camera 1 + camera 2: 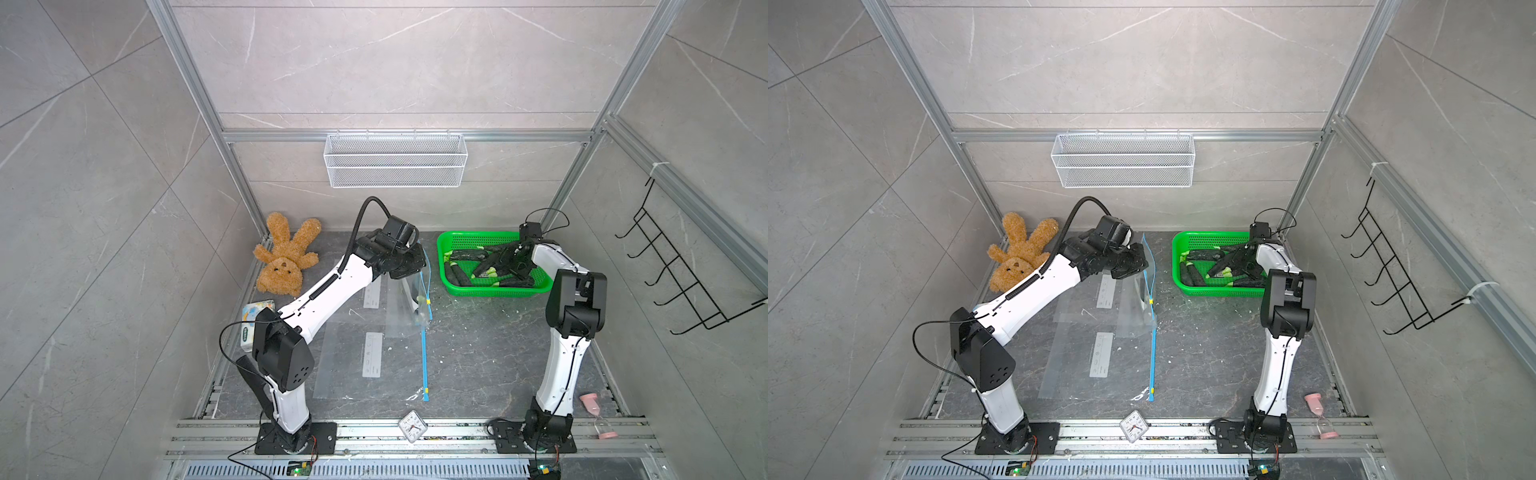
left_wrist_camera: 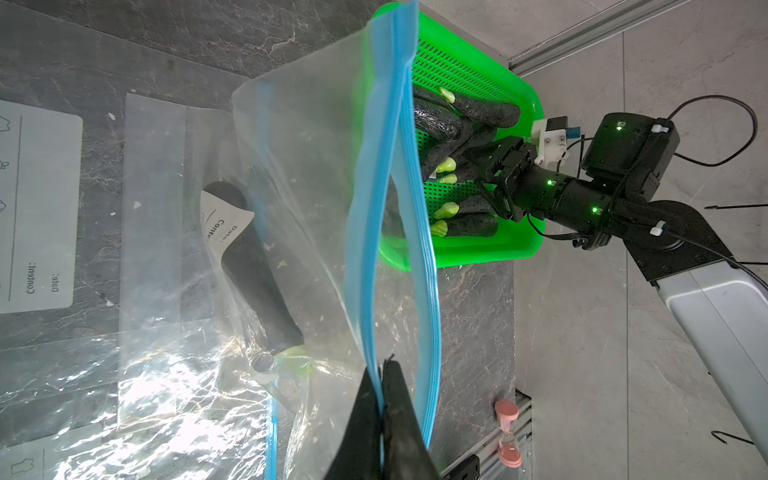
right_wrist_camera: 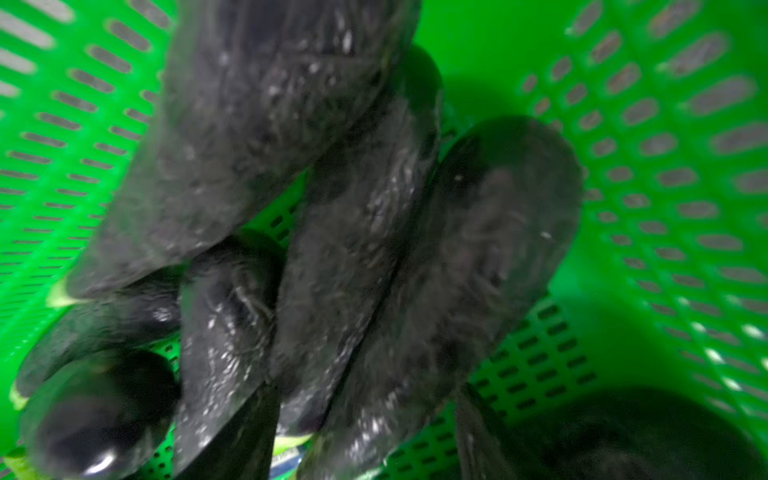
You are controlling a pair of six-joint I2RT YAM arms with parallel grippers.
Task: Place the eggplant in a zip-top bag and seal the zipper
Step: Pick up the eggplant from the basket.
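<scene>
Clear plastic hangs open near the back edge of the desk [image 1: 478, 353]. The left gripper [image 2: 381, 374] is pressed together on one blue zipper strip [image 2: 374, 208] of the bag [image 2: 307, 174] and holds it up so the mouth gapes. One eggplant [image 2: 257, 274] appears to lie inside already.

At the back right corner the right gripper [image 1: 496, 264] is down in the green basket [image 1: 494, 292] among the other eggplants [image 3: 353, 232]. It is spread, not yet gripping one.

Loading looks partly done, and the zipper is entirely unsealed.

Spare bags [image 1: 365, 365] lie flat under the held one and could get dragged along. A plush toy [image 1: 286, 257] in the back left corner, and a clock [image 1: 412, 426] and a pink sand timer [image 1: 594, 405] by the front edge, sit clear of the path.
</scene>
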